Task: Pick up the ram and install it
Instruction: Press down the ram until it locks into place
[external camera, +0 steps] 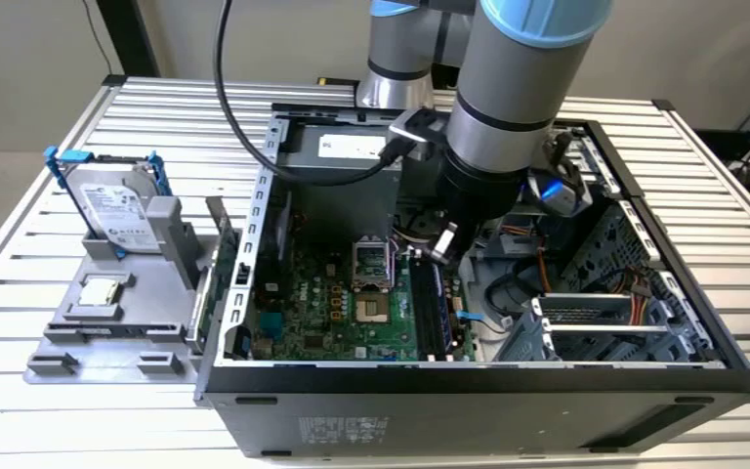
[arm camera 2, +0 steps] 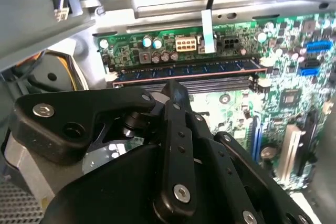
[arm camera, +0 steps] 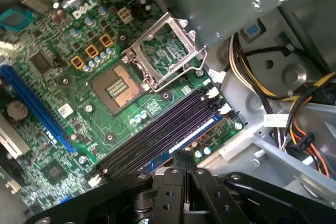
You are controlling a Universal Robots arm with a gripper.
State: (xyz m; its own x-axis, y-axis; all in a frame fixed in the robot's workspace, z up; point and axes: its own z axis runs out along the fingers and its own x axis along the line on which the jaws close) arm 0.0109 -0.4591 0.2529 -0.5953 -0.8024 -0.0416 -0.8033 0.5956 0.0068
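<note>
One ram (arm camera 2: 189, 68) stands on its edge in a memory slot of the motherboard (arm camera: 79, 103), inside the open computer case (external camera: 479, 376). Its long axis runs from near to far, to the right of the processor socket (external camera: 368, 262). The end effector (arm camera 2: 176, 89) is over the middle of the ram, clenched on nothing, probably so that it can press the stick down. I cannot tell if they touch.

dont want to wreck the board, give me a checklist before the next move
1. ram lying along its slot: ok
2. ram fully seated, end latches closed: cannot tell
3. claw shut, tips next to the ram; whether they touch: cannot tell
4. other slots free of objects: ok
5. cables off the slots: ok
6. drive outside the case, away from the arm: ok
</note>
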